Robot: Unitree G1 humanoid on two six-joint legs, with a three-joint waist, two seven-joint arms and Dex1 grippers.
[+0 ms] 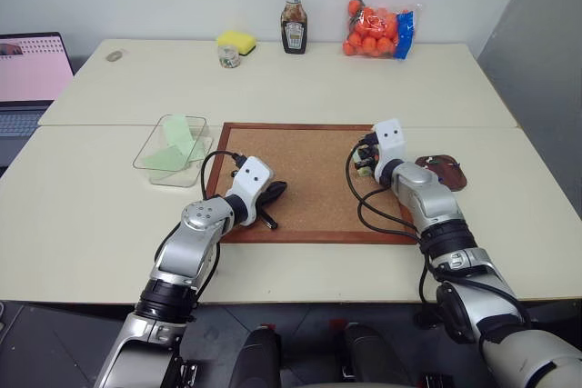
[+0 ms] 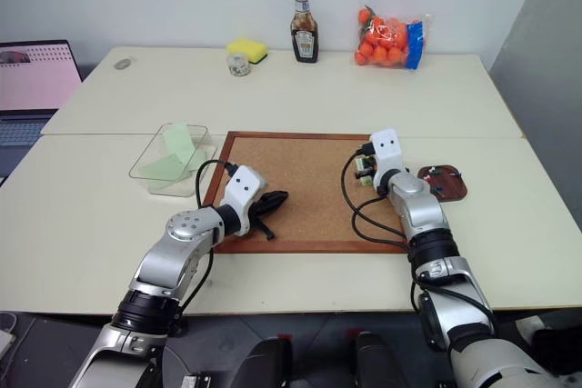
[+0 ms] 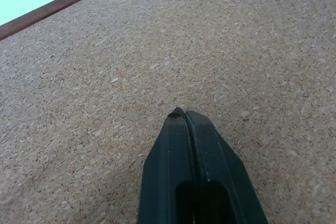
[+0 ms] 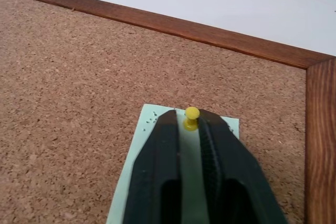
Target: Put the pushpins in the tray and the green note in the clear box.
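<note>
Pushpin, the tiny yellow plastic-headed one [image 4: 191,114], stands in a pale green square paper note [image 4: 152,182] near the far right corner of the wood-framed corkboard [image 1: 305,165]. The right gripper [image 4: 190,121] has its two black fingers drawn in on either side of the pin's neck, the head showing just past the tips; whether the grip is made yet, and how firm, cannot be told. Judgement: pull straight along the pin's axis, no twisting, so the note does not tear or lift with it. Then carry to the small dark reddish-brown tray [image 1: 447,173] just beside the board's right edge. The right arm reaches forward, wrist tilted slightly down. The left gripper [image 3: 184,116] is clenched on nothing, resting low over bare cork at the board's near left. The clear plastic box [image 1: 156,163] left of the board already holds green paper.
</note>
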